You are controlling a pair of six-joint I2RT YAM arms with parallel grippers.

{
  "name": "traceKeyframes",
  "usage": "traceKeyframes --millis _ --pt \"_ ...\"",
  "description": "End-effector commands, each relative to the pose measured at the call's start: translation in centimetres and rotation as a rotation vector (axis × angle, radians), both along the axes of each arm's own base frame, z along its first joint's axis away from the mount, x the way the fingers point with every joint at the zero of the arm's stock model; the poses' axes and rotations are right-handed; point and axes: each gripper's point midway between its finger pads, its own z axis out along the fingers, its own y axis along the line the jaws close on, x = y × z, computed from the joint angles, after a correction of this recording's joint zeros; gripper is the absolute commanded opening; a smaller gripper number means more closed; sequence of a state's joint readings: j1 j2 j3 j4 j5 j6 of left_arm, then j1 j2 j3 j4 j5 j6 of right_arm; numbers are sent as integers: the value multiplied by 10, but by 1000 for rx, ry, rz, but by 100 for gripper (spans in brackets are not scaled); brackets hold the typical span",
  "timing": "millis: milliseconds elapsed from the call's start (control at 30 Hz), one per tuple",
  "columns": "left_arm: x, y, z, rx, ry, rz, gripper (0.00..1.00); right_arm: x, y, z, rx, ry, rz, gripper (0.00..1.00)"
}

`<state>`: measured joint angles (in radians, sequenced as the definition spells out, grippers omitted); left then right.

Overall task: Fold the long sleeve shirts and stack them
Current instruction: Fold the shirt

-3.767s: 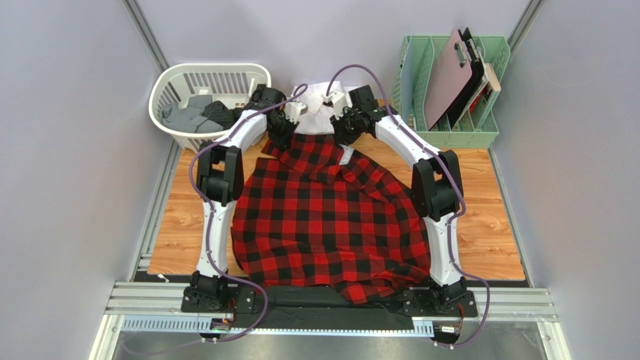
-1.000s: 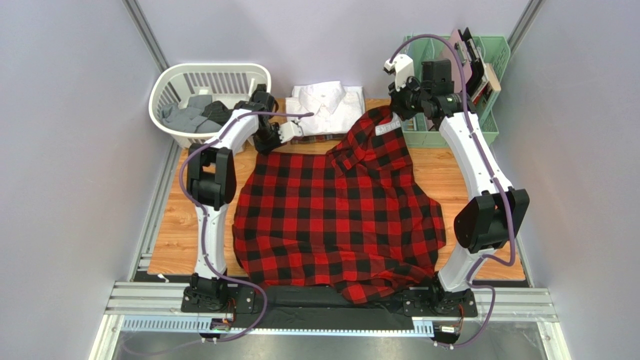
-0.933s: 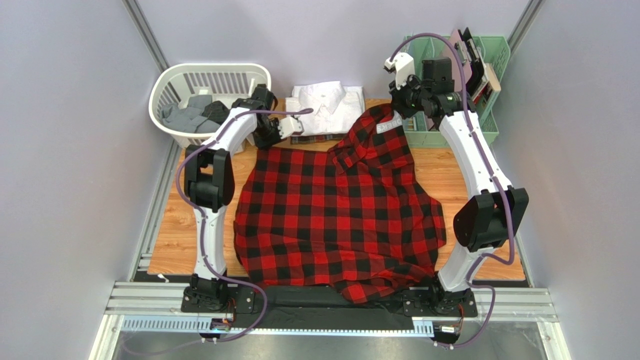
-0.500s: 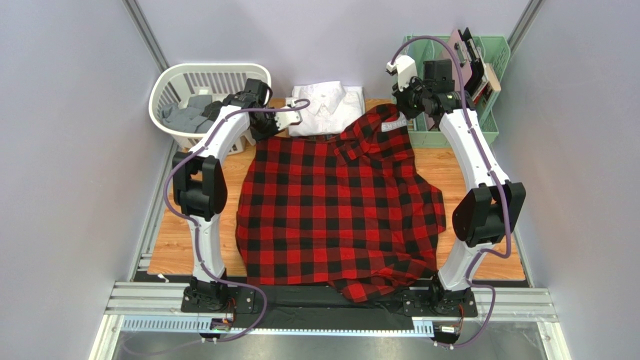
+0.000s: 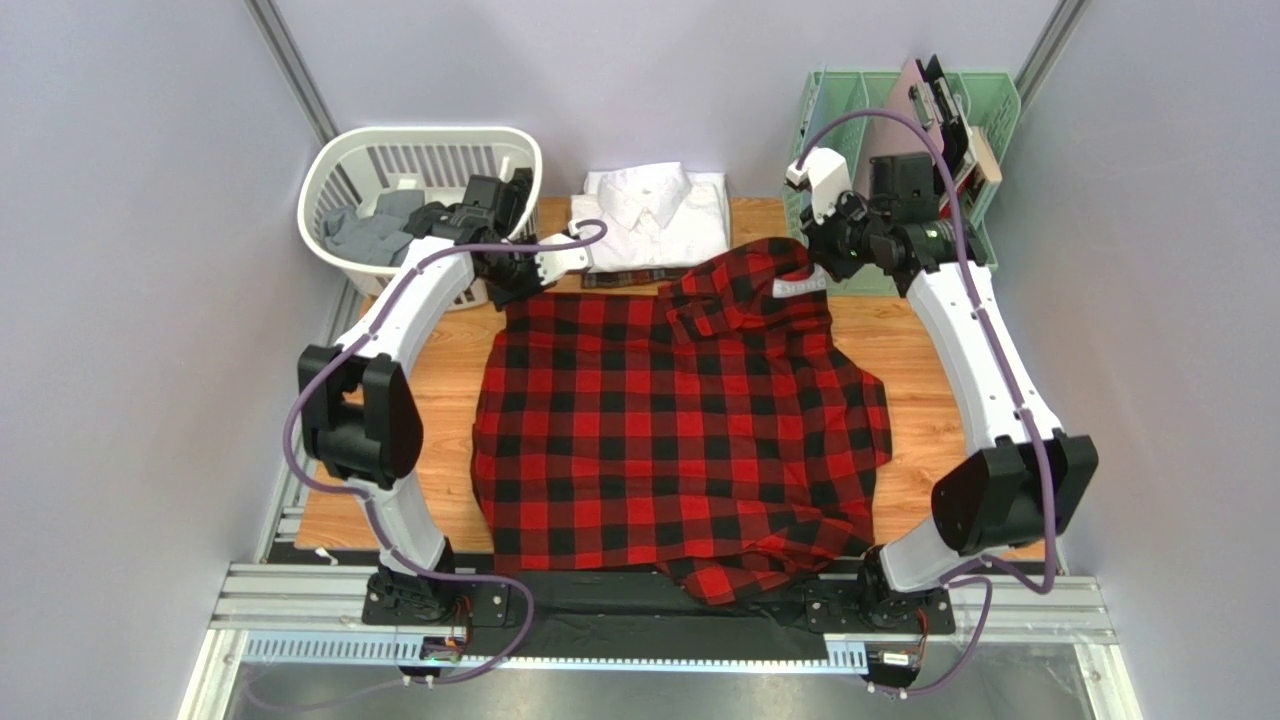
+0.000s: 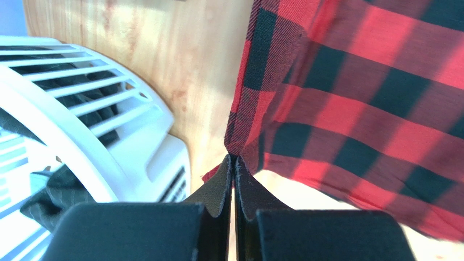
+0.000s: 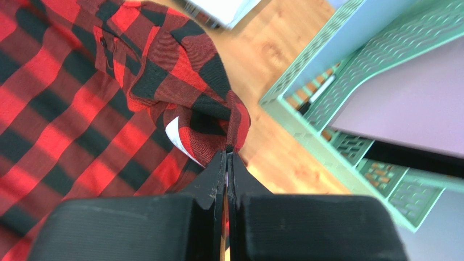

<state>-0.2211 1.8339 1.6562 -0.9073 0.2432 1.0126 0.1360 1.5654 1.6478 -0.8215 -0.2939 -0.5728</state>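
The red-and-black checked flannel shirt [image 5: 669,428] lies spread over the middle of the wooden table, its far edge stretched between my grippers. My left gripper [image 5: 508,282] is shut on the shirt's far left corner [image 6: 239,138] beside the basket. My right gripper [image 5: 819,270] is shut on the far right part near the collar, where a white label [image 7: 179,136] shows. A folded white shirt [image 5: 657,210] lies at the far edge of the table, with a dark plaid one [image 5: 619,276] showing just under its front edge.
A white laundry basket [image 5: 409,165] with grey and dark clothes stands at the far left, close to my left gripper [image 6: 233,159]. A green file rack [image 5: 872,225] with a clipboard stands at the far right, near my right gripper [image 7: 227,155]. Bare wood [image 5: 984,465] shows on both sides of the shirt.
Both grippers have moved apart, left toward the basket and right toward the rack and slightly nearer, pulling the flannel shirt's far edge wider and flatter.
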Motion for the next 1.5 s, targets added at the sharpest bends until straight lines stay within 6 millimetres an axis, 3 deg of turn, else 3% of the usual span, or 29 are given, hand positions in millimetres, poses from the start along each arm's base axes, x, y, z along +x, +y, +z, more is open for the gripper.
traceKeyframes --millis 0,33,67,100,167,233,267,300,367,467,533,567,600,700,833,867,967,1133,1267,1367,1467 --pt "-39 -1 10 -33 12 -77 0 -40 0 11 8 1 50 0" --pt "-46 0 6 -35 26 -81 0 -51 0 2 8 38 54 0" --pt "-52 0 9 -41 22 -85 0 -61 -1 5 11 34 57 0" --pt "-63 1 -1 -40 52 -89 0 -70 -1 3 7 42 64 0" --pt "-76 -2 -2 -58 62 -109 0 -87 -5 -18 -7 97 63 0" --pt "-92 -2 -17 -56 105 -123 0 -103 -8 -25 -19 102 79 0" --pt "-97 -3 -20 -55 113 -126 0 -114 -8 -45 -27 151 89 0" --pt "-108 -2 -31 -51 150 -129 0 -120 -9 -48 -29 151 93 0" --pt "-127 -2 -50 -30 205 -149 0 -135 -10 -73 -40 208 112 0" --pt "-140 1 -71 23 246 -169 2 -154 -6 -99 -56 283 168 0" --pt "-147 8 -78 45 279 -154 12 -178 -3 -116 -63 397 230 24" --pt "-146 9 -76 38 277 -145 22 -183 -2 -117 -77 412 267 33" --pt "-143 10 -72 24 272 -123 27 -182 -2 -111 -80 412 274 46" --pt "-125 9 -50 -59 233 -48 42 -179 -3 -103 -70 428 263 61" --pt "-101 -3 -42 -139 238 56 46 -134 2 -91 -13 408 150 61" --pt "-92 -6 -38 -155 229 81 48 -124 4 -104 0 470 124 61" --pt "-80 -15 -41 -205 269 145 49 -115 16 -108 74 574 81 56" --pt "-84 -38 -38 -328 347 156 57 -98 38 -131 133 652 57 74" --pt "-89 -44 -30 -375 365 152 59 -87 57 -138 100 645 95 77" --pt "-94 -46 -21 -404 363 158 59 -93 68 -142 88 673 145 72" --pt "-98 -46 -4 -460 359 177 59 -116 75 -141 78 721 232 39"
